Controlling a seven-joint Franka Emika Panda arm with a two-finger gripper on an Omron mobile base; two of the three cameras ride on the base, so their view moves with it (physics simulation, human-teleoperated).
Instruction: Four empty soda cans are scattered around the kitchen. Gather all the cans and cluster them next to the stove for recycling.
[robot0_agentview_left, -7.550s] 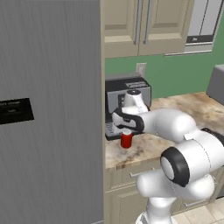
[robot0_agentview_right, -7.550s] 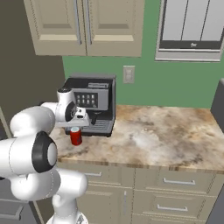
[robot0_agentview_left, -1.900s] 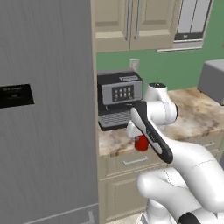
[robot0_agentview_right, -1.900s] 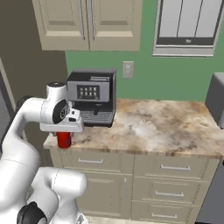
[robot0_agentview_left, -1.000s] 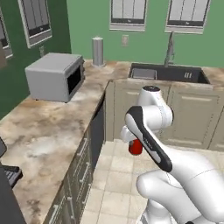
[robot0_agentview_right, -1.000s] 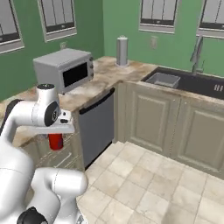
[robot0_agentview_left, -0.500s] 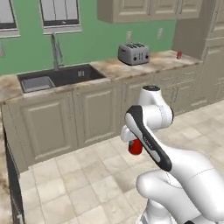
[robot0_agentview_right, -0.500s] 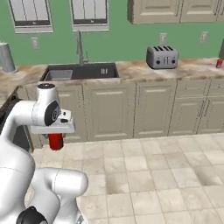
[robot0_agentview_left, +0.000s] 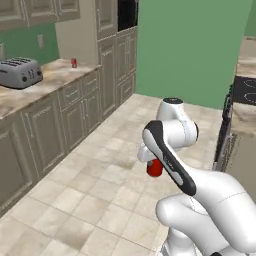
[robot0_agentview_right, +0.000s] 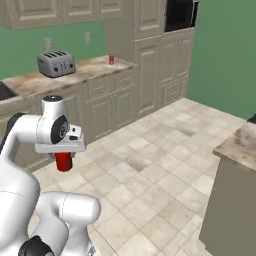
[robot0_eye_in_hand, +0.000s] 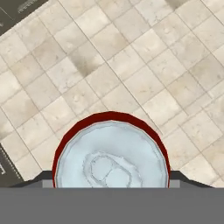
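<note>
My gripper (robot0_agentview_left: 154, 164) is shut on a red soda can (robot0_agentview_left: 154, 169), held upright above the tiled floor in front of my base. In the right base view the same can (robot0_agentview_right: 63, 161) hangs under the gripper (robot0_agentview_right: 63, 156). The hand view looks down on the can's silver lid (robot0_eye_in_hand: 111, 159), between the two fingertips (robot0_eye_in_hand: 175, 176). A second red can (robot0_agentview_left: 74, 62) stands on the tan counter by the tall cabinet, also seen as a small red can (robot0_agentview_right: 111, 60). The stove's black top (robot0_agentview_left: 246, 89) shows at the far right edge.
A grey toaster (robot0_agentview_left: 20, 71) sits on the left counter (robot0_agentview_left: 55, 75). Beige cabinets run along the left wall up to a tall unit with a black wall oven (robot0_agentview_right: 180, 15). A counter end (robot0_agentview_right: 240, 142) juts in at the right. Open tiled floor (robot0_agentview_right: 165, 165) lies ahead.
The whole picture has swung as the base turned: the sink has gone from view, and the tall cabinet, green wall and stove have come in. The can stays in my gripper.
</note>
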